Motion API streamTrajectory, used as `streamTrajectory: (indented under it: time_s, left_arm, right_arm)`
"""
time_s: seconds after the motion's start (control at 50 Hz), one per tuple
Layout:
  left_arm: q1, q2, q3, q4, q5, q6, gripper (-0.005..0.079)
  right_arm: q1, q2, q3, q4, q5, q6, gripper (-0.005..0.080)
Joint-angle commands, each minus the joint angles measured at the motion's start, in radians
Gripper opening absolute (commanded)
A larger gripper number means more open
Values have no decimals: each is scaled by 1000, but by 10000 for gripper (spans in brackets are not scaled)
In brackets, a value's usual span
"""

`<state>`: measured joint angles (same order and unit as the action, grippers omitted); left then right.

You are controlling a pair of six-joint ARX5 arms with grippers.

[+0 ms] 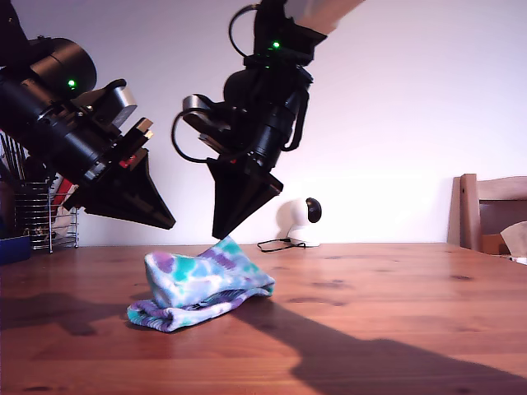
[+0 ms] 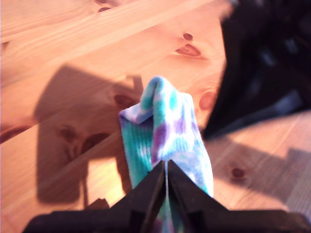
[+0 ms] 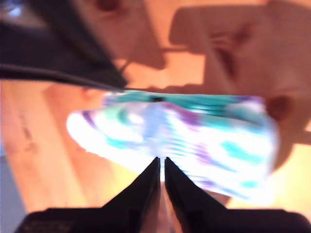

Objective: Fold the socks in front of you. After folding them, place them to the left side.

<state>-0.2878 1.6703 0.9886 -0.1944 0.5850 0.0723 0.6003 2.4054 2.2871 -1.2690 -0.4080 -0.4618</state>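
Blurred sock (image 3: 194,131) beyond closed jaws

The second wrist view is smeared: the sock (image 3: 184,141) is a bright streaked patch there, its folds unreadable. My first gripper (image 2: 166,171) seems to pinch the sock's edge, though its jaws cover the contact. The exterior view's right edge crops a chair (image 1: 492,212).

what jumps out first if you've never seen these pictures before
The tie-dye sock, turquoise and purple, lies doubled over on the wooden table, a little toward the exterior view's left. My first gripper pinches its raised back edge, while my second gripper hangs shut just above it, nearer the exterior view's left.
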Motion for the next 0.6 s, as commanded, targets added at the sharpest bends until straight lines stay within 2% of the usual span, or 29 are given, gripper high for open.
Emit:
streamTrajectory:
  time_s: [0.0,0.38,0.58]
  left_arm:
    - [-17,-13,-18,13,2,-5,-19]
    - [-49,76,-18,36,21,-21,-19]
    - [-49,113,-18,37,37,-21,-19]
  right_arm:
    - [8,-20,19,13,-2,-5,-11]
    - [-50,-20,19,53,-7,-2,-11]
    - [-93,-20,19,82,-59,21,-11]
